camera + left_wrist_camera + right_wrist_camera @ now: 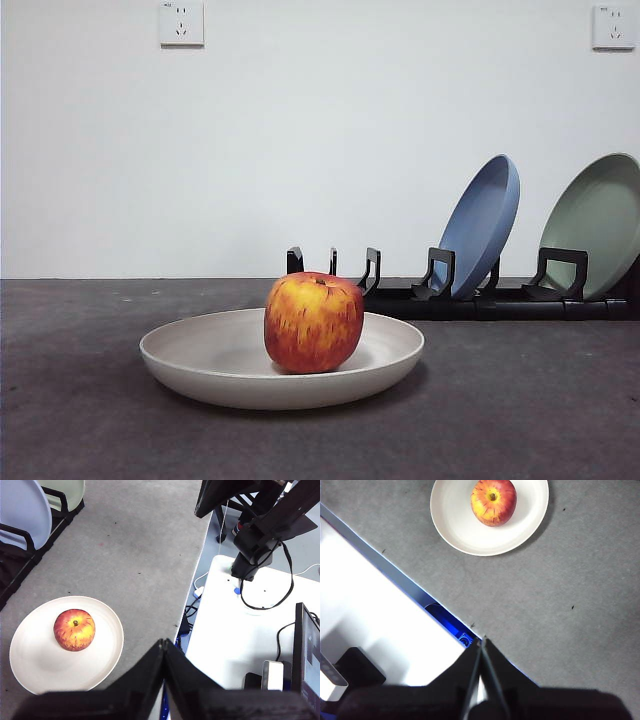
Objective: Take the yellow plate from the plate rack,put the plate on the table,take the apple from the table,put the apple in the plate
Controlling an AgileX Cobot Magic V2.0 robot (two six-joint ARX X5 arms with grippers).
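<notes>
The cream-coloured yellow plate (pixel 220 372) (pixel 45 660) (pixel 460 525) lies flat on the dark grey table (pixel 80 420). Inside it, near its middle, rests the red and yellow apple (pixel 313 322) (pixel 74 629) (pixel 493 501). Behind it stands the black plate rack (pixel 470 300) (pixel 20 565), its front slots bare. My left gripper (pixel 163 647) is shut and empty, raised above the table's edge, away from the plate. My right gripper (pixel 481 644) is also shut and empty, raised over the same edge. Neither arm shows in the front view.
A blue plate (pixel 484 225) (pixel 22 512) and a pale green plate (pixel 598 225) (pixel 67 490) lean in the rack at the back right. Beside the table is a white stand (pixel 240 630) with cables and the other arm's base (pixel 260 540).
</notes>
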